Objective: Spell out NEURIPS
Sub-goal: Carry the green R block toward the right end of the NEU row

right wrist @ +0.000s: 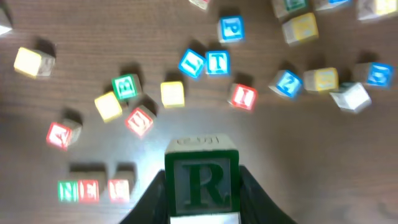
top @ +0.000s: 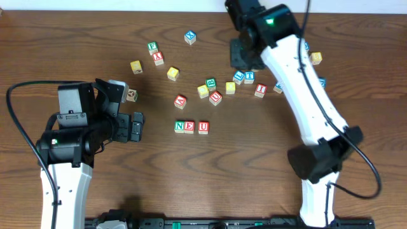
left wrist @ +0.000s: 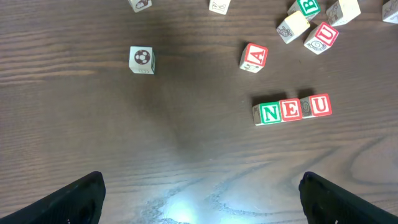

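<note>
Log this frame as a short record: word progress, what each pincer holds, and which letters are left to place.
word so far: NEU row, three cubes in a line, small gap before the U
right pincer: shut on R cube
left pincer: open, empty, apart from the row
loose letters seen: I cube, P cube
S: cannot pick it out

A dark brown table (top: 191,178) with a streaky wood grain fills nearly everything I can see from here. Beyond its far edge runs a pale, plain strip (top: 95,5), wall or floor I cannot tell, and a black rail (top: 254,222) lines the near edge. A soft white glare (left wrist: 180,208) shines off one patch of the wood.
</note>
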Action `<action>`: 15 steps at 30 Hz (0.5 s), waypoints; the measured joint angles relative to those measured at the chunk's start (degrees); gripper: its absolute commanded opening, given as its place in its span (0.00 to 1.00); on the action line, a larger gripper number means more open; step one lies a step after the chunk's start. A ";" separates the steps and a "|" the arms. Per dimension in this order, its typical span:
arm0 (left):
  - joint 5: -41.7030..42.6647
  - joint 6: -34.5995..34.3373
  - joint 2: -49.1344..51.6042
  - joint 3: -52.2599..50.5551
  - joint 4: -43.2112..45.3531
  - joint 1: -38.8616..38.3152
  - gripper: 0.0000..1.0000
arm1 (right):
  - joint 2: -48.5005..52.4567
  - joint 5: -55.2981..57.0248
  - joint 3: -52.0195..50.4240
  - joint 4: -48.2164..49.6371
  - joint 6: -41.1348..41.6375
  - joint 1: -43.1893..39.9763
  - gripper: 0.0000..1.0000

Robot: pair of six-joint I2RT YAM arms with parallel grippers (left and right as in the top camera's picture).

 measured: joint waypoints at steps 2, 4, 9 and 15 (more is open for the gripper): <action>0.00 -0.02 0.00 0.00 -0.02 0.00 0.98 | -1.97 -0.13 0.00 -2.75 0.17 0.22 0.01; 0.00 0.00 0.00 0.00 -0.02 0.00 0.98 | -3.39 0.42 0.00 -4.50 0.52 0.90 0.01; 0.00 0.00 0.00 0.00 -0.02 0.00 0.98 | -5.81 4.55 -0.15 -7.56 2.64 6.36 0.01; 0.00 0.00 0.00 0.00 -0.02 0.00 0.98 | -7.13 7.45 -3.63 -7.56 5.33 13.88 0.01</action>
